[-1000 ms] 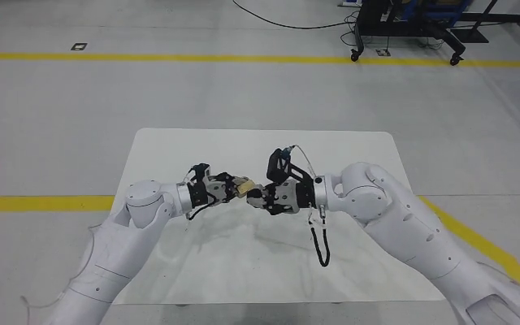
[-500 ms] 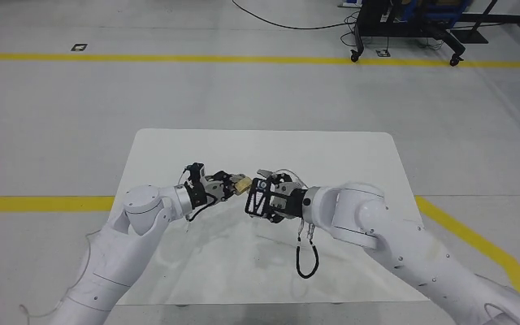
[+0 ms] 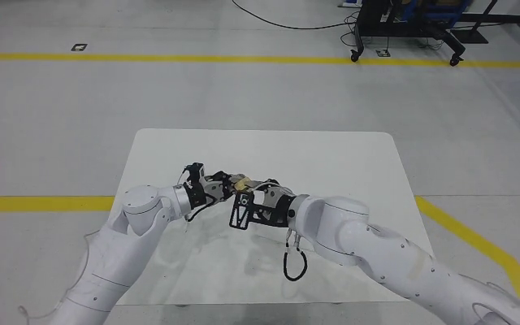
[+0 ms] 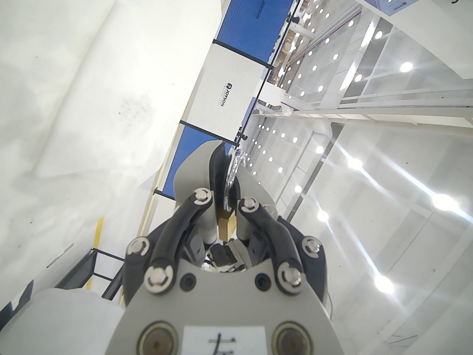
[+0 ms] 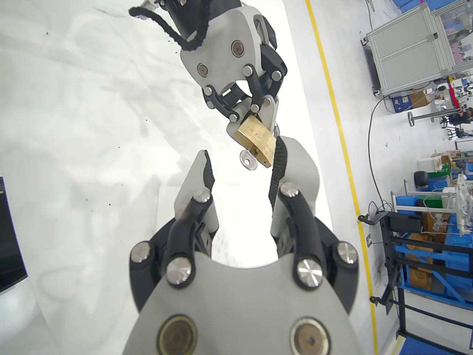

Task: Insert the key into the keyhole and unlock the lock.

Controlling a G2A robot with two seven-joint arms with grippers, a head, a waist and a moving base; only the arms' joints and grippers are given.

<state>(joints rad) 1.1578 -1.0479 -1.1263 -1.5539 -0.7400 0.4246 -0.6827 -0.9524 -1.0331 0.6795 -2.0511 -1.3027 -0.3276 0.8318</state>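
My left gripper (image 5: 255, 119) is shut on a small brass padlock (image 5: 256, 138), held in the air above the white table (image 3: 341, 154). A silver key (image 5: 248, 158) sticks in the padlock's keyhole, its round head facing my right gripper. My right gripper (image 5: 242, 162) is open just in front of the lock, its fingers on either side of the key head without closing on it. In the top view the padlock (image 3: 241, 186) sits between the two grippers near the table's middle. In the left wrist view the padlock (image 4: 226, 225) is pinched between the fingers, its shackle (image 4: 236, 164) poking out beyond them.
The white table has a rounded far edge (image 5: 284, 5) with grey floor and a yellow line (image 3: 244, 58) beyond. A black cable (image 3: 294, 264) hangs from the right arm over the table. Carts and racks (image 5: 425, 201) stand well off the table.
My right arm has swung round and rolled its wrist toward the left arm. The left gripper stays where it was, holding the padlock.
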